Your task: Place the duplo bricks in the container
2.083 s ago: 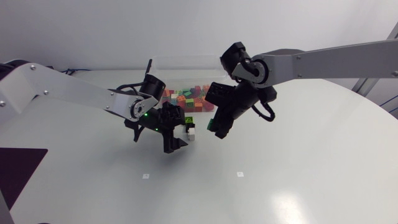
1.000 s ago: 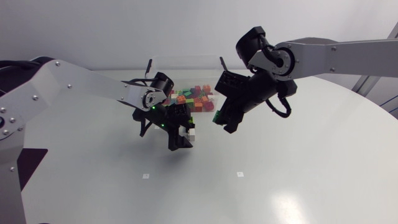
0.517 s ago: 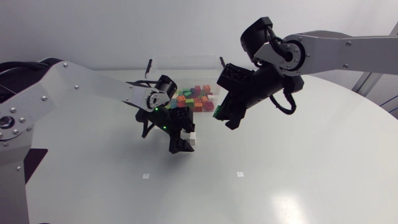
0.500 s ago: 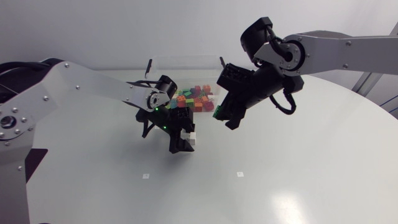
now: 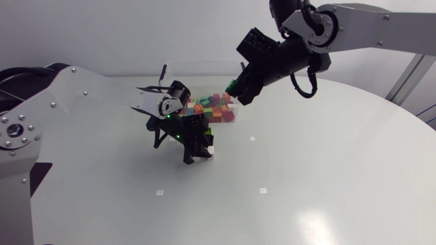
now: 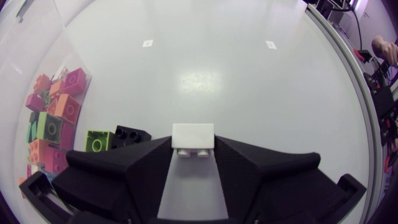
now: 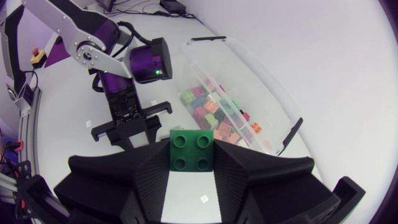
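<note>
1. Right tool (image 7: 193, 155) was clamped on a green brick (image 7: 191, 144), raised near one end of the container (image 5: 204, 64).
2. Left tool (image 6: 193, 144) gripped a white brick (image 6: 193, 133), low over the table (image 5: 327, 177) just in front of the container.
3. Lime brick (image 6: 97, 142) and black brick (image 6: 132, 134) lay just outside the container.
4. Judgement: centre the green brick over the container, lower it, then release, keeping clear of the left arm.

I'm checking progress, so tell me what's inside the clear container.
The clear container holds loose duplo bricks: pink, orange, green, red. Lower ones are covered, so no count. The green brick in the right gripper and white brick in the left gripper are outside it.
</note>
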Robot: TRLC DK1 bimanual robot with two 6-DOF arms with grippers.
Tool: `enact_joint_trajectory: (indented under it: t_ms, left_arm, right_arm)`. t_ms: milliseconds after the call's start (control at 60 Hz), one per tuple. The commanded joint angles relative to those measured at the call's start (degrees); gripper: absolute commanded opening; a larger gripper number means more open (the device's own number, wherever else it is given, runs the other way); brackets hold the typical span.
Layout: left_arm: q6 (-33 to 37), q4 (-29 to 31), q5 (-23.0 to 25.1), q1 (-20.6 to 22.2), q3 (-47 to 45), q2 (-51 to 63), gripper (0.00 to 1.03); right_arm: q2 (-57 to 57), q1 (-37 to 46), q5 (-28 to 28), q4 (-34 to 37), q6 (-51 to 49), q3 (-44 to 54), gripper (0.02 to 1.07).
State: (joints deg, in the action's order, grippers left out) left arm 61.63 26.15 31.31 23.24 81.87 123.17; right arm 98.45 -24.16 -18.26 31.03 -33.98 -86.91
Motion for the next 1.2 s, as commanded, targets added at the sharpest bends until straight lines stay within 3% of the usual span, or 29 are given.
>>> enact_joint_trajectory:
  t_ms: [0,567,867,917,1050,1117,1183]
  left_arm:
    - [2.18,1.27,1.03,-0.31,0.58,1.54,0.28]
    - [6.40,4.17,2.00,-2.77,-6.72,-5.93,0.28]
    - [7.46,4.26,2.09,-4.35,-10.15,-9.62,0.28]
    - [7.54,4.26,2.18,-4.70,-10.50,-10.50,0.28]
    - [7.19,4.26,2.62,-6.11,-10.32,-13.40,0.28]
    - [6.49,4.26,3.58,-7.07,-9.62,-14.89,0.28]
    - [5.52,4.26,4.55,-7.95,-8.74,-16.48,0.28]
  right_arm:
    - [3.23,0.78,-0.81,-1.32,2.34,-2.91,0.19]
    - [18.00,3.86,-1.25,-8.09,9.46,-18.55,0.20]
    - [27.76,4.48,-0.11,-7.38,11.39,-30.68,0.20]
    - [29.34,4.39,0.16,-6.24,11.65,-32.88,0.31]
    - [31.36,4.21,0.60,-4.48,11.56,-35.69,0.78]
    - [31.36,4.21,0.60,-4.22,11.56,-36.04,0.88]
    - [30.92,4.21,0.60,-3.78,11.48,-36.04,0.89]
